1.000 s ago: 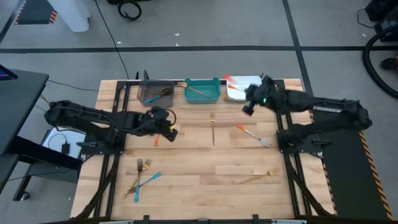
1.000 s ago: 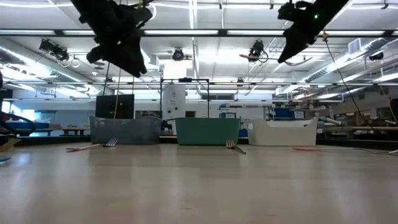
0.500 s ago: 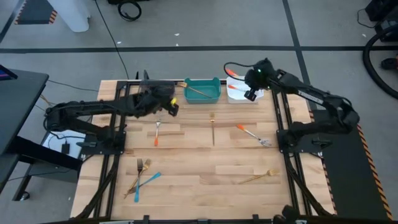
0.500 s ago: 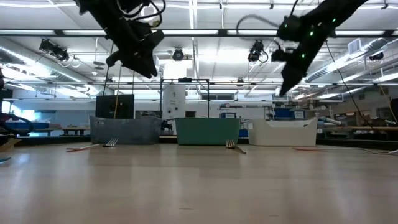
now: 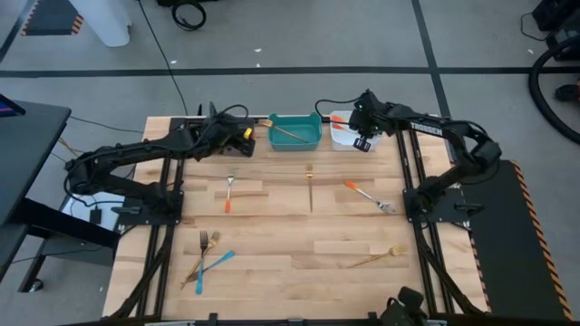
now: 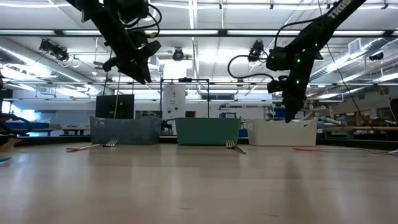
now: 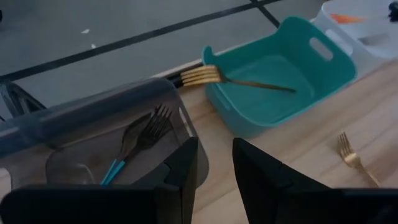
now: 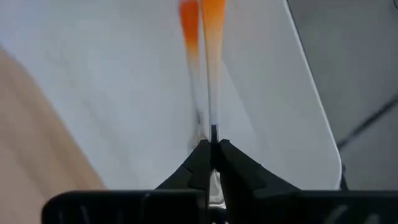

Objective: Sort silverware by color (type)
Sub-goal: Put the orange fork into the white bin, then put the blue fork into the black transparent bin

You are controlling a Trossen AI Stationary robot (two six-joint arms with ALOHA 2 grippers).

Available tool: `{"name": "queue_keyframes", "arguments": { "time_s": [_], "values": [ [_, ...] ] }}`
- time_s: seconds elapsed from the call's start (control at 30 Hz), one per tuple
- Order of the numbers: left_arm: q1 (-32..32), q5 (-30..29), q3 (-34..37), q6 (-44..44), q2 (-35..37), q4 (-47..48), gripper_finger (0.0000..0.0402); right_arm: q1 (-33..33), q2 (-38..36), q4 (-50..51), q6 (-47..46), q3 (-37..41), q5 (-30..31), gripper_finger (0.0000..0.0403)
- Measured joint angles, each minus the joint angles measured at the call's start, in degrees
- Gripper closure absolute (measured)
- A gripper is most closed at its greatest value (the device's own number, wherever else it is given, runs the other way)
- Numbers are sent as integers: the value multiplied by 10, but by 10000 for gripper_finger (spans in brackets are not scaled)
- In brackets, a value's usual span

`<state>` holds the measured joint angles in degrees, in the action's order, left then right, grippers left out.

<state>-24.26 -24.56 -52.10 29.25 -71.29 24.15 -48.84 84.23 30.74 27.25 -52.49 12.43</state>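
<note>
Silverware is spread over the pale wooden table [image 5: 272, 244], with three bins lined along the far edge: a dark grey translucent bin [image 5: 220, 136] on the left, a teal plastic bin [image 5: 313, 140] in the middle and a white plastic bin [image 5: 342, 142] on the right. The right gripper [image 5: 362, 143] is held low over the white bin, its fingers [image 8: 202, 158] clenched on a slim orange-handled utensil [image 8: 213, 25]; a second orange-handled piece [image 8: 189, 28] is seen just beside it over the bin's white floor. The left gripper [image 7: 214, 165] hangs above the near right corner of the grey bin with its fingers [image 7: 186, 168] parted and nothing between them. A blue-handled dark fork [image 7: 134, 146] lies inside the grey bin, and a gold fork [image 7: 239, 79] rests in the teal bin with its head propped on the far left rim. On the open table are found an orange-handled fork with silver head [image 5: 229, 193] left of centre, a gold utensil [image 5: 310, 186] at centre, another orange-handled silver fork [image 5: 367, 196] on the right, a gold fork [image 5: 376, 258] near right, and, near left, two blue-handled utensils [image 5: 210, 269] crossed with a gold fork [image 5: 205, 246].
</note>
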Motion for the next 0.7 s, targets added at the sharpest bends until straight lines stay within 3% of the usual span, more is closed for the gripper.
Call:
{"name": "queue_keyframes", "arguments": {
  "time_s": [0.3, 0.5, 0.7],
  "values": [
    [0, 38, 0, 1, 0, 59, 292, 0, 6, -13, 0, 0, 33, 312],
    [2, 114, 0, 47, 0, 123, 289, -1, -16, -48, 14, 0, 93, 301],
    [30, 249, 0, 112, 0, 233, 290, -5, -38, -49, 5, 0, 101, 302]
  ]
}}
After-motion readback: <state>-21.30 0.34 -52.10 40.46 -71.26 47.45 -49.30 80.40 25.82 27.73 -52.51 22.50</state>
